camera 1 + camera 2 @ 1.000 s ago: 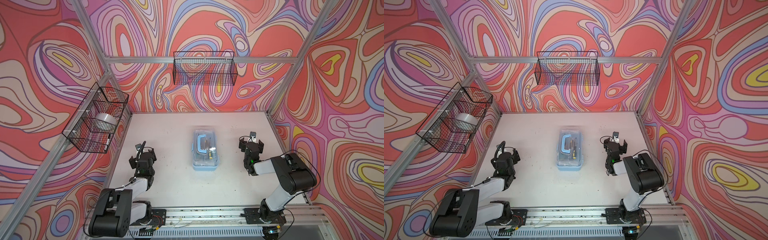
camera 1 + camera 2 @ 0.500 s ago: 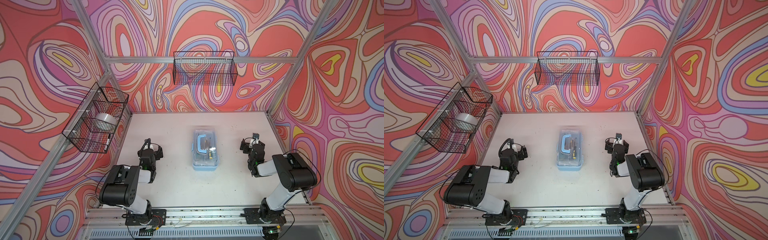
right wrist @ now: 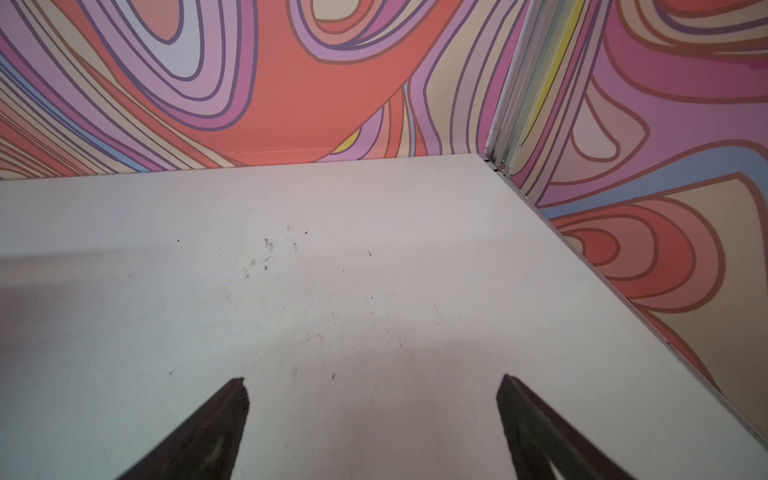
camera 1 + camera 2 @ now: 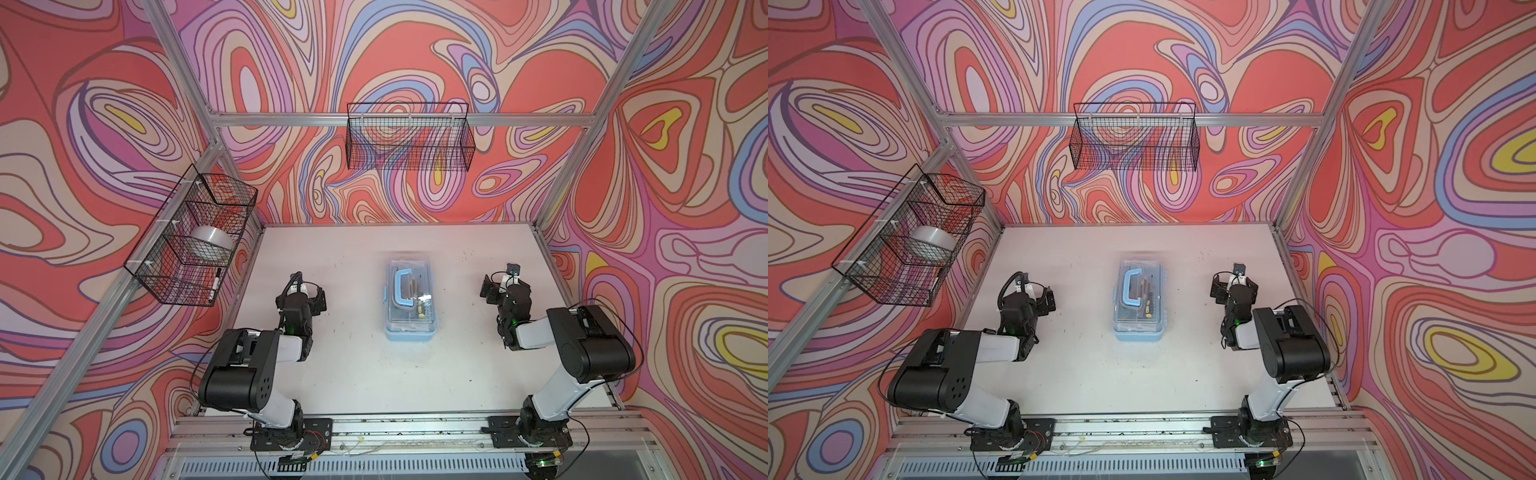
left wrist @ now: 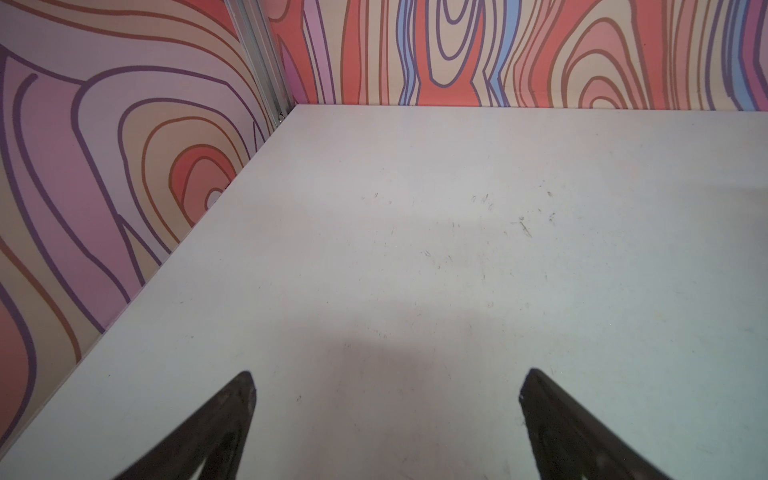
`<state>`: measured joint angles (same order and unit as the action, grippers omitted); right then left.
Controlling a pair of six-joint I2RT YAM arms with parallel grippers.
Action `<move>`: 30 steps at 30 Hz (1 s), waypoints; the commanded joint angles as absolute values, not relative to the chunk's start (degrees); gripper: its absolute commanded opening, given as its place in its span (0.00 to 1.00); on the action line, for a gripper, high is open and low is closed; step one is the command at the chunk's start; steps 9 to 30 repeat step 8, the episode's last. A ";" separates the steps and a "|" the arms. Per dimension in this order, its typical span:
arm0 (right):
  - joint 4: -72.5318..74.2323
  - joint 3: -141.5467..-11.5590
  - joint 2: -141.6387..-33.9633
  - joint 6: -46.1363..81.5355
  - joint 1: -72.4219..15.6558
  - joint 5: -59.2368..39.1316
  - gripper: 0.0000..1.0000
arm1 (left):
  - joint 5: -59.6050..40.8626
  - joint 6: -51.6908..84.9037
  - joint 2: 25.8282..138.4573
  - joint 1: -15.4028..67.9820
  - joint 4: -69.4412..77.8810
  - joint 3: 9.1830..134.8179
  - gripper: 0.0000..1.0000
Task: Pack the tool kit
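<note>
Baskets come first at the far left. The left basket (image 4: pixel 195 245) hangs on the side wall with a white bowl (image 4: pixel 210 241) and a marker (image 4: pixel 215 284) inside. Both top views show it; neither wrist view does.

Next is the left gripper (image 4: pixel 305 297), hovering over the white table (image 4: pixel 353 374), well apart from everything. From above its jaws are hard to read. The left wrist view settles it: the left gripper (image 5: pixel 388 374) has its fingers spread wide with bare table between them and nothing held (only scuff marks and a corner of the patterned walls lie ahead).

In the middle of the table sits the tool kit (image 4: pixel 409 297), a light-blue box with its clear lid down. Its blue handle (image 4: pixel 403 286) lies on top, and tools show dimly through the lid. Only the top views show it; whether it is latched I cannot tell. On the back wall beyond it hangs the back basket (image 4: pixel 409 139).

Right of the kit, the right gripper (image 4: pixel 500 289) hovers clear of the box. In its wrist view the right gripper (image 3: pixel 372 378) is likewise wide apart and holds nothing.

A second ago the left arm lay stretched low along the left edge, its gripper nearer the front. It has since folded up, and the gripper now sits farther in toward the kit. The right gripper has shifted only slightly, and the kit has not moved.
</note>
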<state>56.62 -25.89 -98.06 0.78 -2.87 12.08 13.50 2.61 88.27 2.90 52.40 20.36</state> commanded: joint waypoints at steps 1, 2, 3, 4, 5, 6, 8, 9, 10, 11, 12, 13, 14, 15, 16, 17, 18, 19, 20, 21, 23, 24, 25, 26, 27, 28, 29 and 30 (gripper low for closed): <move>52.76 -28.29 -98.93 2.18 -1.19 8.47 0.98 | 13.84 2.47 88.55 2.64 52.67 20.87 1.00; 52.48 -28.49 -98.97 2.21 -1.15 8.46 0.98 | 13.87 2.42 88.61 2.64 52.95 20.82 1.00; 52.61 -28.48 -99.01 2.22 -1.14 8.35 0.98 | 13.87 2.48 88.47 2.64 52.64 20.91 1.00; 52.74 -28.24 -98.77 2.28 -1.14 8.34 0.98 | 13.81 2.49 88.45 2.64 52.65 20.87 1.00; 53.03 -28.05 -98.70 2.28 -1.08 8.31 0.98 | 13.88 2.46 88.57 2.63 52.75 20.79 1.00; 53.46 -27.75 -98.55 2.27 -1.12 8.33 0.98 | 13.84 2.48 88.59 2.59 52.82 20.83 1.00; 54.81 -26.95 -98.27 1.90 -1.14 8.55 0.98 | 13.84 2.48 88.46 2.64 52.82 20.82 1.00; 54.81 -26.95 -98.27 1.90 -1.14 8.55 0.98 | 13.84 2.48 88.46 2.64 52.82 20.82 1.00; 54.81 -26.95 -98.27 1.90 -1.14 8.55 0.98 | 13.84 2.48 88.46 2.64 52.82 20.82 1.00; 54.81 -26.95 -98.27 1.90 -1.14 8.55 0.98 | 13.84 2.48 88.46 2.64 52.82 20.82 1.00; 54.81 -26.95 -98.27 1.90 -1.14 8.55 0.98 | 13.84 2.48 88.46 2.64 52.82 20.82 1.00; 54.81 -26.95 -98.27 1.90 -1.14 8.55 0.98 | 13.84 2.48 88.46 2.64 52.82 20.82 1.00; 54.81 -26.95 -98.27 1.90 -1.14 8.55 0.98 | 13.84 2.48 88.46 2.64 52.82 20.82 1.00; 54.81 -26.95 -98.27 1.90 -1.14 8.55 0.98 | 13.84 2.48 88.46 2.64 52.82 20.82 1.00; 54.81 -26.95 -98.27 1.90 -1.14 8.55 0.98 | 13.84 2.48 88.46 2.64 52.82 20.82 1.00; 54.81 -26.95 -98.27 1.90 -1.14 8.55 0.98 | 13.84 2.48 88.46 2.64 52.82 20.82 1.00; 54.81 -26.95 -98.27 1.90 -1.14 8.55 0.98 | 13.84 2.48 88.46 2.64 52.82 20.82 1.00; 54.81 -26.95 -98.27 1.90 -1.14 8.55 0.98 | 13.84 2.48 88.46 2.64 52.82 20.82 1.00; 54.81 -26.95 -98.27 1.90 -1.14 8.55 0.98 | 13.84 2.48 88.46 2.64 52.82 20.82 1.00; 54.81 -26.95 -98.27 1.90 -1.14 8.55 0.98 | 13.84 2.48 88.46 2.64 52.82 20.82 1.00; 54.81 -26.95 -98.27 1.90 -1.14 8.55 0.98 | 13.84 2.48 88.46 2.64 52.82 20.82 1.00; 54.81 -26.95 -98.27 1.90 -1.14 8.55 0.98 | 13.84 2.48 88.46 2.64 52.82 20.82 1.00; 54.81 -26.95 -98.27 1.90 -1.14 8.55 0.98 | 13.84 2.48 88.46 2.64 52.82 20.82 1.00; 54.81 -26.95 -98.27 1.90 -1.14 8.55 0.98 | 13.84 2.48 88.46 2.64 52.82 20.82 1.00; 54.81 -26.95 -98.27 1.90 -1.14 8.55 0.98 | 13.84 2.48 88.46 2.64 52.82 20.82 1.00; 54.81 -26.95 -98.27 1.90 -1.14 8.55 0.98 | 13.84 2.48 88.46 2.64 52.82 20.82 1.00; 54.81 -26.95 -98.27 1.90 -1.14 8.55 0.98 | 13.84 2.48 88.46 2.64 52.82 20.82 1.00; 54.81 -26.95 -98.27 1.90 -1.14 8.55 0.98 | 13.84 2.48 88.46 2.64 52.82 20.82 1.00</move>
